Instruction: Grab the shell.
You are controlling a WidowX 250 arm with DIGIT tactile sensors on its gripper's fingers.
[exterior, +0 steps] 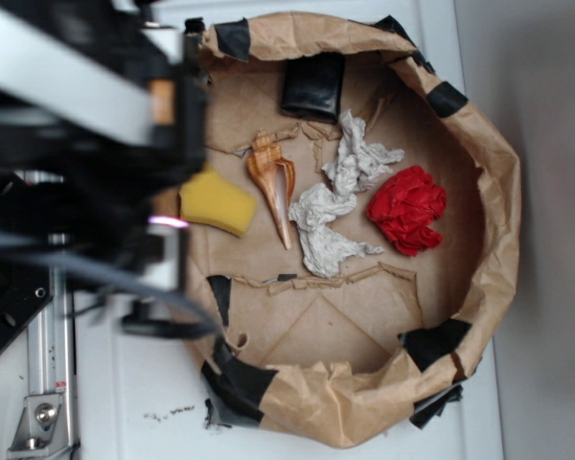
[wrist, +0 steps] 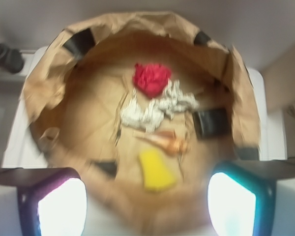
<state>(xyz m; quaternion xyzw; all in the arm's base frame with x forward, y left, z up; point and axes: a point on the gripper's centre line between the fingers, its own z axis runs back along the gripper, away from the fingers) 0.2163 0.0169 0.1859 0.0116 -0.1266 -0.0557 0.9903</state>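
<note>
Gripper (wrist: 147, 196): two fingers (wrist: 54, 201) at the bottom corners of the wrist view, spread wide, nothing between them. Hangs over the near rim of the bin, well apart from everything inside.
Arm (exterior: 86, 125): black and grey, blurred, covers the upper left of the exterior view, overlapping the bin's left rim.
Bin (exterior: 498, 192): crumpled brown paper wall, roughly round, patched with black tape; flat brown floor with fold creases. Sits on a white surface (exterior: 125, 402).
Sponge (wrist: 156, 169): yellow wedge, nearest item to the gripper in the wrist view, lying flat on the bin floor.
Shell (exterior: 274, 187): just beyond the sponge, beside it, no clear contact. Slender glossy spiral, orange-tan with paler lengthwise stripes. Knobbed wide end toward the black block, long tail tapering to a fine point at the other end. Lying on its side on the floor, free of the gripper. Tail tip close to the paper wads; touching or not, cannot tell.
Paper wads (exterior: 340, 196): off-white, crumpled, strung out alongside the shell on its far side.
Black block (exterior: 313, 84): dark glossy rectangle against the bin wall, off the shell's wide end.
Red wad (exterior: 407, 209): crumpled red material, farthest from the gripper, just beyond the paper wads.
</note>
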